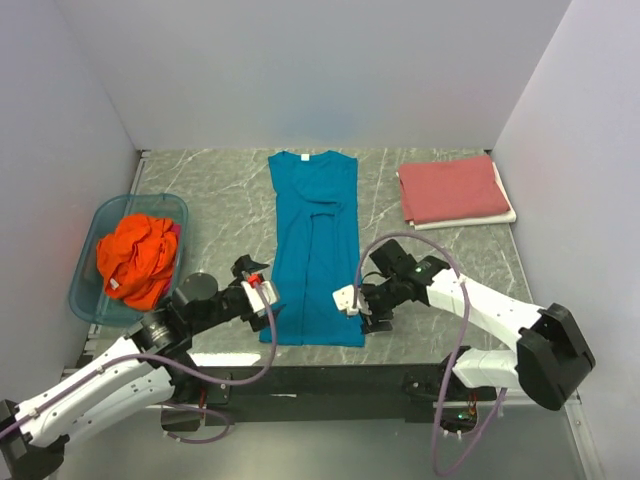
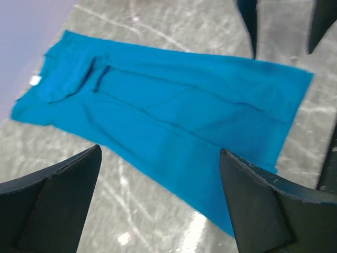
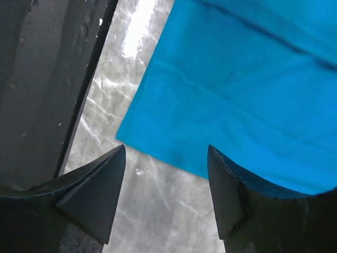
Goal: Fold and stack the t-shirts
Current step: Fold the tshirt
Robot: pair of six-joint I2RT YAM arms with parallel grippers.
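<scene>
Matt cloth teal t-shirt (image 1: 315, 250), glossy table (image 1: 220, 180)

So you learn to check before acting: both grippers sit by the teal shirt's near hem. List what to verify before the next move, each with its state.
teal shirt flat, folded into a long strip: ok.
left gripper open beside the near hem's left corner: ok.
right gripper open at the right corner: ok.
Hem held by either: not ok.
red shirt folded: ok.
orange shirt folded: not ok, crumpled in the tub.

- The table (image 1: 220, 190) has a grey marbled top.
- A teal t-shirt (image 1: 315, 250) lies in the middle, folded long.
- A folded dusty red t-shirt (image 1: 452, 188) lies far right.
- A translucent blue tub (image 1: 82, 270) stands left.
</scene>
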